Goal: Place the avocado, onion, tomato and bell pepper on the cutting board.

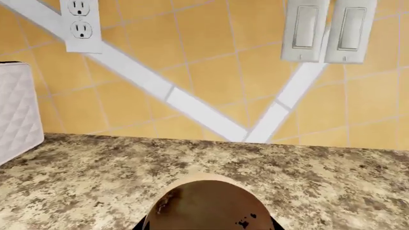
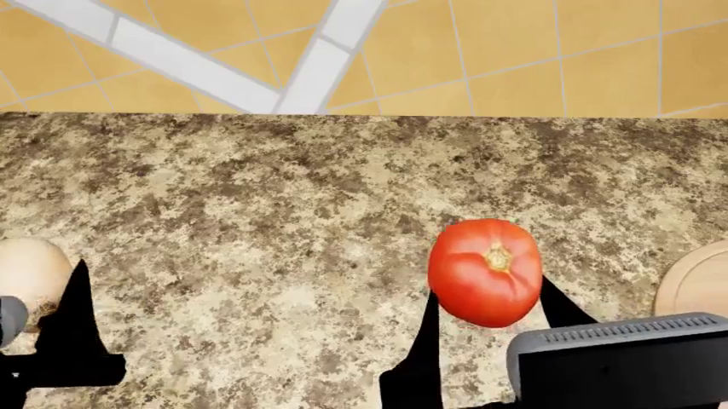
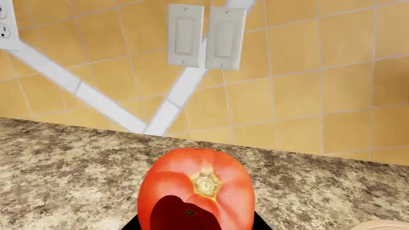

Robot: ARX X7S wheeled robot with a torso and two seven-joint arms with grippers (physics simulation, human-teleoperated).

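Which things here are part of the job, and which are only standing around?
Part of the job:
- tomato, between the right gripper's fingers
- onion, at the left gripper
- cutting board, only its edge in view

Standing around:
- light switches
- power outlet
- white quilted appliance

No readable text, label, brand, number or sign appears in any view; the white wall outlet (image 1: 80,24) and the white rocker switches (image 3: 203,36) are unmarked.
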